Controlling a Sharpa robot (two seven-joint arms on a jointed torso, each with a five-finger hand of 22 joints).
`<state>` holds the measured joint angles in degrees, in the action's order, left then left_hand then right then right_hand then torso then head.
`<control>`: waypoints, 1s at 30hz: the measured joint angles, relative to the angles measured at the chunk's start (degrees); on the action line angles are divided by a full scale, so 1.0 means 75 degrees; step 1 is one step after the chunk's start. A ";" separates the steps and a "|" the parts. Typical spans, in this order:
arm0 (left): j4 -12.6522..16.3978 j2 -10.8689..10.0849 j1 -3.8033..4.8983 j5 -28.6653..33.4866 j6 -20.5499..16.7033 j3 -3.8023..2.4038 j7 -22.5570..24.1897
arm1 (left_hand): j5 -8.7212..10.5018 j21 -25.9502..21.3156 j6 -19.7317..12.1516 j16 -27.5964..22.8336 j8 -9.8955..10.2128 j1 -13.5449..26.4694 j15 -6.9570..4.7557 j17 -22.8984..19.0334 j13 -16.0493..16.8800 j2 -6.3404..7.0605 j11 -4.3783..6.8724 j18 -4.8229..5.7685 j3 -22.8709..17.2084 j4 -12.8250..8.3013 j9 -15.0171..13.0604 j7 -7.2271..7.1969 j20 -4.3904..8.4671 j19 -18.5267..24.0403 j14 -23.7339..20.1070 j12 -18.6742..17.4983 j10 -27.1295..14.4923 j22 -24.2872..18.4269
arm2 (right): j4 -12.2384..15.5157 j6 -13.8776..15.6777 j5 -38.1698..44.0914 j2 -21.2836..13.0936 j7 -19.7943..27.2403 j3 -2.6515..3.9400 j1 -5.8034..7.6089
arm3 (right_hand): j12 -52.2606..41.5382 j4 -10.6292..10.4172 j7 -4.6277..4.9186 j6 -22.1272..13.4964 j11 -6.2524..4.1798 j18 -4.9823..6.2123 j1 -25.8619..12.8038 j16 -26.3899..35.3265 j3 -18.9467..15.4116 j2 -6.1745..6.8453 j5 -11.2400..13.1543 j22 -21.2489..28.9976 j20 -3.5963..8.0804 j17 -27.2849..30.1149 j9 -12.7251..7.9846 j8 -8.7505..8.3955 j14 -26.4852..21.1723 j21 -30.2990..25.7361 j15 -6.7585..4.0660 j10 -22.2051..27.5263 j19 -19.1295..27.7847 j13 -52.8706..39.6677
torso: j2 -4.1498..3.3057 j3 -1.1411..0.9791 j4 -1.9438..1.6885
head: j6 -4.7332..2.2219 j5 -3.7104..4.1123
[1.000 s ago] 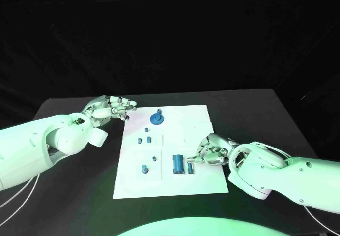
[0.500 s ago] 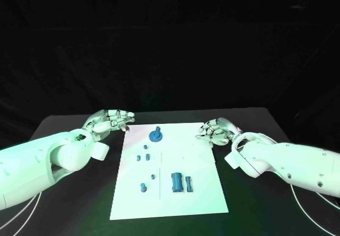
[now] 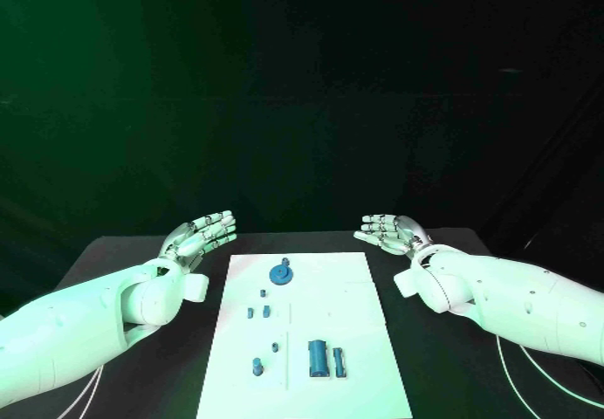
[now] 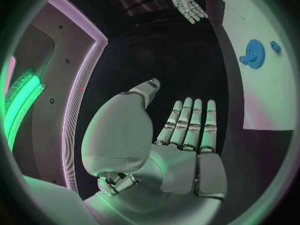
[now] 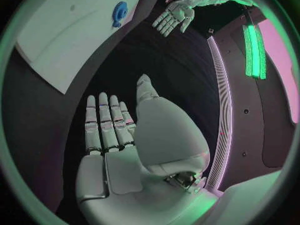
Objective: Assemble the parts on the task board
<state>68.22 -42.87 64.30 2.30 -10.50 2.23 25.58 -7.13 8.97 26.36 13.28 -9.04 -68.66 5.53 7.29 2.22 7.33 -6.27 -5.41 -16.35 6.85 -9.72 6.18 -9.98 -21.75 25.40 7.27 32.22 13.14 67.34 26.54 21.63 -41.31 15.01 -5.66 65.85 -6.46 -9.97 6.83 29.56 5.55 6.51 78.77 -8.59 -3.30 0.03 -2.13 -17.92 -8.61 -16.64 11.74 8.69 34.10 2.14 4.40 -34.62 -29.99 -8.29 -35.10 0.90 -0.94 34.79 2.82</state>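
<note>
Silver left hand (image 3: 200,235) and right hand (image 3: 390,232) hover flat, fingers spread, holding nothing, beyond the white task board (image 3: 359,349).

black table (image 3: 151,253), dark backdrop (image 3: 302,105) behind it, lit green strip (image 5: 253,50)

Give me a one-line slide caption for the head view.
Both hands, left hand and right hand, open and raised beyond the task board, blue parts lying untouched on it.
</note>
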 measured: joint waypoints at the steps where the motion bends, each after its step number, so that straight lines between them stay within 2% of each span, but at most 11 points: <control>1: 0.0026 -0.0016 -0.0002 -0.0002 -0.0018 -0.0001 -0.0009 | 0.0131 -0.0166 -0.0480 -0.0246 0.0166 0.0339 -0.0102 -0.0132 -0.0039 -0.0133 0.0116 0.0095 0.0297 -0.0125 0.0176 -0.0113 0.0185 0.0399 -0.0464 -0.0135 -0.0586 -0.0243 | 0.0051 0.0022 -0.0007 -0.0018 -0.0004 0.0019 -0.0016 | 0.0127 0.0195 -0.0134 -0.0572 -0.0110 -0.0122 -0.0415 0.0167 0.0065 -0.0001 0.0041 0.0347 0.0167 0.0321 -0.0226 -0.0170 -0.0661 -0.0045 -0.0086 0.0671 0.0581 0.0162 | 0.0005 0.0001 0.0000 | 0.0002 -0.0010; 4: 0.0163 -0.0037 -0.0033 -0.0005 -0.0106 -0.0012 -0.0017 | 0.0458 -0.0580 -0.1687 -0.0857 0.0580 0.1403 -0.0357 -0.0468 -0.0143 -0.0470 0.0406 0.0326 0.1049 -0.0439 0.0622 -0.0393 0.0637 0.1395 -0.1632 -0.0469 -0.2067 -0.0844 | 0.0274 0.0103 -0.0075 -0.0061 0.0001 0.0076 -0.0088 | 0.0420 0.0643 -0.0445 -0.1914 -0.0365 -0.0416 -0.1621 0.0559 0.0217 -0.0002 0.0137 0.1161 0.0555 0.1077 -0.0760 -0.0564 -0.2210 -0.0125 -0.0285 0.2245 0.1943 0.0539 | 0.0066 -0.0014 0.0019 | 0.0001 -0.0078; 5: 0.0262 -0.0042 -0.0056 -0.0007 -0.0167 -0.0018 -0.0018 | 0.0530 -0.0672 -0.1959 -0.0991 0.0674 0.1725 -0.0412 -0.0542 -0.0166 -0.0546 0.0471 0.0325 0.1217 -0.0508 0.0724 -0.0457 0.0742 0.1617 -0.1891 -0.0542 -0.2395 -0.0981 | 0.0421 0.0154 -0.0131 -0.0083 0.0019 0.0110 -0.0131 | 0.0482 0.0740 -0.0510 -0.2197 -0.0417 -0.0466 -0.1948 0.0641 0.0247 0.0000 0.0137 0.1333 0.0637 0.1237 -0.0873 -0.0646 -0.2538 -0.0135 -0.0328 0.2577 0.2230 0.0619 | 0.0097 -0.0021 0.0025 | -0.0007 -0.0103; 7: 0.0441 -0.0050 -0.0089 -0.0012 -0.0295 -0.0037 -0.0018 | 0.0640 -0.0806 -0.2363 -0.1195 0.0810 0.3149 -0.0497 -0.0655 -0.0200 -0.0658 0.0566 0.0444 0.1465 -0.0617 0.0873 -0.0553 0.0895 0.1952 -0.2281 -0.0654 -0.2891 -0.1182 | 0.0692 0.0256 -0.0258 -0.0119 0.0077 0.0185 -0.0199 | 0.0582 0.0897 -0.0616 -0.2664 -0.0505 -0.0493 -0.2582 0.0772 0.0301 0.0002 0.0183 0.1615 0.0775 0.1501 -0.1058 -0.0783 -0.3074 -0.0183 -0.0397 0.3124 0.2704 0.0749 | 0.0192 -0.0045 0.0047 | -0.0021 -0.0179; 9: 0.0685 -0.0064 -0.0121 -0.0018 -0.0508 -0.0076 -0.0013 | 0.0734 -0.0923 -0.2714 -0.1370 0.0930 0.4885 -0.0575 -0.0749 -0.0228 -0.0755 0.0650 0.0445 0.1680 -0.0709 0.0997 -0.0636 0.1022 0.2240 -0.2612 -0.0751 -0.3317 -0.1356 | 0.1070 0.0425 -0.0469 -0.0172 0.0190 0.0294 -0.0282 | 0.0667 0.1030 -0.0706 -0.3053 -0.0574 -0.0641 -0.3452 0.0888 0.0339 -0.0002 0.0183 0.1850 0.0890 0.1719 -0.1212 -0.0897 -0.3521 -0.0183 -0.0455 0.3575 0.3093 0.0858 | 0.0286 -0.0066 0.0067 | -0.0034 -0.0253; 10: 0.0807 -0.0075 -0.0137 -0.0022 -0.0627 -0.0093 -0.0004 | 0.0761 -0.0962 -0.2823 -0.1427 0.0968 0.5472 -0.0596 -0.0781 -0.0238 -0.0784 0.0676 0.0448 0.1746 -0.0737 0.1041 -0.0663 0.1071 0.2323 -0.2719 -0.0778 -0.3454 -0.1410 | 0.1260 0.0520 -0.0584 -0.0199 0.0259 0.0346 -0.0325 | 0.0694 0.1060 -0.0737 -0.3183 -0.0598 -0.0643 -0.4266 0.0922 0.0368 -0.0002 0.0200 0.1930 0.0928 0.1793 -0.1264 -0.0935 -0.3671 -0.0203 -0.0477 0.3729 0.3232 0.0894 | 0.0325 -0.0074 0.0076 | -0.0039 -0.0281; 11: 0.0980 -0.0090 -0.0166 -0.0028 -0.0806 -0.0113 0.0009 | 0.0800 -0.1006 -0.2955 -0.1491 0.1016 0.6163 -0.0624 -0.0818 -0.0248 -0.0822 0.0709 0.0562 0.1827 -0.0776 0.1092 -0.0692 0.1120 0.2434 -0.2847 -0.0817 -0.3608 -0.1473 | 0.1523 0.0655 -0.0757 -0.0237 0.0368 0.0415 -0.0388 | 0.0716 0.1106 -0.0770 -0.3321 -0.0625 -0.0645 -0.5304 0.0966 0.0377 -0.0002 0.0225 0.2015 0.0969 0.1869 -0.1319 -0.0972 -0.3827 -0.0219 -0.0498 0.3888 0.3365 0.0934 | 0.0361 -0.0083 0.0085 | -0.0045 -0.0308; 15: 0.1619 -0.0143 -0.0298 -0.0057 -0.1540 -0.0171 0.0065 | 0.0862 -0.1077 -0.3225 -0.1624 0.1097 0.7617 -0.0691 -0.0890 -0.0268 -0.0899 0.0776 0.0566 0.1997 -0.0845 0.1189 -0.0765 0.1228 0.2650 -0.3096 -0.0882 -0.3944 -0.1609 | 0.2286 0.1139 -0.1383 -0.0332 0.0784 0.0589 -0.0577 | 0.0775 0.1186 -0.0836 -0.3620 -0.0679 -0.0711 -0.7802 0.1036 0.0413 -0.0003 0.0226 0.2198 0.1065 0.2041 -0.1438 -0.1053 -0.4175 -0.0219 -0.0545 0.4248 0.3665 0.1018 | 0.0464 -0.0107 0.0112 | -0.0053 -0.0364; 18: 0.2077 -0.0173 -0.0391 -0.0087 -0.2186 -0.0214 0.0124 | 0.0862 -0.1115 -0.3324 -0.1671 0.1103 0.8229 -0.0696 -0.0924 -0.0273 -0.0932 0.0807 0.0565 0.2035 -0.0883 0.1234 -0.0784 0.1290 0.2721 -0.3184 -0.0882 -0.4077 -0.1664 | 0.2678 0.1497 -0.1844 -0.0393 0.1091 0.0684 -0.0675 | 0.0775 0.1227 -0.0872 -0.3738 -0.0716 -0.0763 -0.8895 0.1052 0.0410 -0.0004 0.0226 0.2276 0.1104 0.2114 -0.1489 -0.1067 -0.4308 -0.0248 -0.0579 0.4390 0.3788 0.1052 | 0.0493 -0.0114 0.0119 | -0.0054 -0.0374; 22: 0.2509 -0.0214 -0.0478 -0.0125 -0.2959 -0.0254 0.0202 | 0.0895 -0.1133 -0.3375 -0.1683 0.1143 0.8681 -0.0710 -0.0944 -0.0281 -0.0954 0.0810 0.0565 0.2092 -0.0898 0.1262 -0.0811 0.1288 0.2777 -0.3253 -0.0919 -0.4159 -0.1709 | 0.2948 0.1858 -0.2305 -0.0438 0.1391 0.0741 -0.0744 | 0.0806 0.1259 -0.0883 -0.3808 -0.0724 -0.0763 -0.9680 0.1092 0.0441 -0.0007 0.0226 0.2328 0.1119 0.2161 -0.1524 -0.1102 -0.4401 -0.0249 -0.0588 0.4480 0.3855 0.1075 | 0.0510 -0.0119 0.0125 | -0.0055 -0.0376; 30: 0.2868 -0.0246 -0.0544 -0.0183 -0.3979 -0.0287 0.0330 | 0.0924 -0.1151 -0.3458 -0.1744 0.1179 0.9106 -0.0735 -0.0961 -0.0290 -0.0985 0.0834 0.0564 0.2149 -0.0914 0.1287 -0.0840 0.1329 0.2872 -0.3358 -0.0919 -0.4268 -0.1742 | 0.2998 0.2189 -0.2712 -0.0450 0.1669 0.0749 -0.0755 | 0.0834 0.1301 -0.0913 -0.3912 -0.0753 -0.0762 -1.0435 0.1092 0.0442 0.0006 0.0258 0.2373 0.1160 0.2204 -0.1551 -0.1132 -0.4509 -0.0248 -0.0589 0.4562 0.3949 0.1095 | 0.0520 -0.0119 0.0126 | -0.0056 -0.0376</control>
<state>89.73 -44.71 60.22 0.93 -40.34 0.08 28.06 -0.20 0.34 0.42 0.20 -0.20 -0.36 0.01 0.08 0.05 -0.05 -0.01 -1.18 -0.24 0.00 -0.07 -0.12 -0.01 -0.21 0.21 0.38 0.21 0.07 89.83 42.95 1.29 -44.68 27.52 -0.04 60.19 -0.20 -0.22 -0.02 0.22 -0.10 0.79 0.51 -0.40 0.01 0.07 -0.20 -0.12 0.09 -0.11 0.10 0.20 0.29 0.28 -0.01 -0.40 -0.37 -0.08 -31.20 0.01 0.00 34.38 0.00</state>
